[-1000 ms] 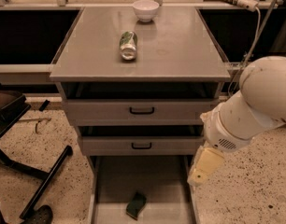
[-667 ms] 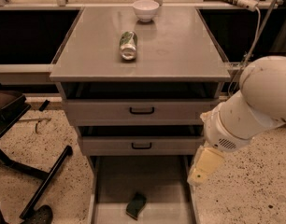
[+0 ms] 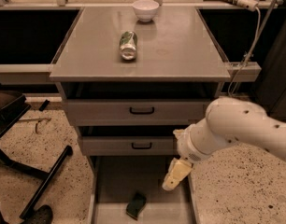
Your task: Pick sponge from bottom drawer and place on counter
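The sponge, dark green face up with a yellow edge, lies on the grey floor of the open bottom drawer, near its front middle. My gripper, pale yellowish, hangs from the white arm over the right side of that drawer, above and to the right of the sponge, not touching it. The counter is the broad grey top of the cabinet, well above the gripper.
A green-and-silver can lies on its side on the counter, with a white bowl behind it. Two shut drawers with black handles sit above the open one. A black chair base stands on the speckled floor at left.
The arm has swung down and slightly left, bringing the gripper from beside the cabinet's right edge to over the open drawer. The sponge has not moved.
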You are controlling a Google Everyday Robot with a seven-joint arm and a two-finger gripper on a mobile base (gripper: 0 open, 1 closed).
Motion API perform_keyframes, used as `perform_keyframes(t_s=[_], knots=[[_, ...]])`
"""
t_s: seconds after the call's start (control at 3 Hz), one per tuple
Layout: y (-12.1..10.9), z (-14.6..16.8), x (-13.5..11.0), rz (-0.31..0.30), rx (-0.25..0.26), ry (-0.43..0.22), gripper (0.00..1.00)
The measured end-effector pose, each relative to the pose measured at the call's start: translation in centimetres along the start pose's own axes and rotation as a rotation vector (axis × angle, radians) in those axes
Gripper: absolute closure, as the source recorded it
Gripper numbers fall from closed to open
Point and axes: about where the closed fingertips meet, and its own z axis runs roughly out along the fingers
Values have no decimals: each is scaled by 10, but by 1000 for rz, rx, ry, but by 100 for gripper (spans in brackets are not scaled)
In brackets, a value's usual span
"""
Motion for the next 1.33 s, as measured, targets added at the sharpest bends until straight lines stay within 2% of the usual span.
perform_keyframes(t_s=[0.33, 0.67, 1.0, 1.33], knots=[[-9, 72, -3, -40, -51, -98, 0], [-4, 91, 5, -27, -85, -106, 0], [-4, 91, 5, -27, -85, -106, 0], [1, 124, 22, 13, -95, -92, 0]])
